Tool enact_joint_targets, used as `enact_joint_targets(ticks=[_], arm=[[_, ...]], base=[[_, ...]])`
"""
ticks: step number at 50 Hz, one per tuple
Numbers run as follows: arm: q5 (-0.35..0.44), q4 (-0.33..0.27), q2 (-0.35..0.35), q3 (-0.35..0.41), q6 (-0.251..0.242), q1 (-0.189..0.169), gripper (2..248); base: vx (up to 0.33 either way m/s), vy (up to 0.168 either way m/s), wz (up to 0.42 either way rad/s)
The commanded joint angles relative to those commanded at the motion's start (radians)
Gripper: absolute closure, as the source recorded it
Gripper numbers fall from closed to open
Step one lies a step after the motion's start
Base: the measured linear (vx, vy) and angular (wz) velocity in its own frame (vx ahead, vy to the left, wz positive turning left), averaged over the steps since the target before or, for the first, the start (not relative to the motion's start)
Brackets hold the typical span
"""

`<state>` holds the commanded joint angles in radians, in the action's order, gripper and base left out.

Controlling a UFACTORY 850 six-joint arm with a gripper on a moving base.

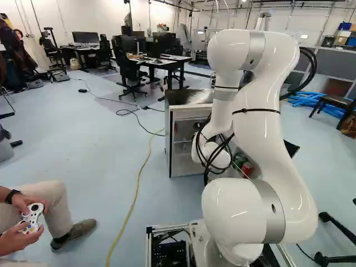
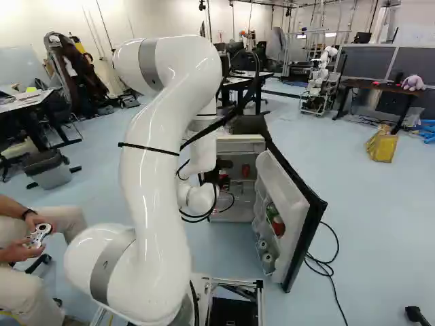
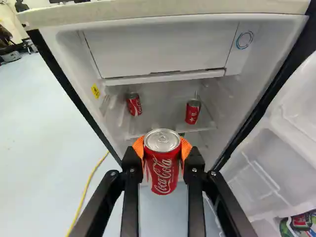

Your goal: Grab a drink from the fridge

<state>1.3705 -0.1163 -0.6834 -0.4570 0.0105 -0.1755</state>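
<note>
In the right base view my gripper [image 2: 220, 174] is at the fridge's open front, partly hidden by cables. Seen from the wrist, the gripper [image 3: 162, 157] has both orange pads pressed on the sides of a red drink can [image 3: 163, 170], held upright with its silver top showing. The fridge [image 3: 168, 9] stands open ahead of the held can. Two more red cans, one [image 3: 134, 104] and another [image 3: 193, 112], stand inside on a shelf beyond it. The fridge door [image 2: 309, 216] hangs wide open, with cans [image 3: 300, 222] in its rack.
A seated person with a controller [image 1: 33, 214] is at the left of the left base view. A yellow cable [image 1: 136, 192] crosses the floor beside the fridge. Black cables [image 2: 321, 266] lie by the door. Desks [image 1: 167, 62] and another robot [image 2: 319, 78] stand farther back.
</note>
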Motion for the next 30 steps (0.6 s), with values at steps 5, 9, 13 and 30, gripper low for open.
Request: enact_joint_targets(ticks=[5, 9, 13, 30], arm=[[0.000, 0.000, 0.021, 0.013, 0.000, 0.000, 158], [0.000, 0.000, 0.036, 0.021, 0.000, 0.000, 158], [0.000, 0.000, 0.051, 0.028, 0.000, 0.000, 158], [0.000, 0.000, 0.111, 0.054, 0.000, 0.000, 158]], base=[[0.000, 0.000, 0.000], [0.000, 0.000, 0.000], [0.000, 0.000, 0.000], [0.000, 0.000, 0.000]])
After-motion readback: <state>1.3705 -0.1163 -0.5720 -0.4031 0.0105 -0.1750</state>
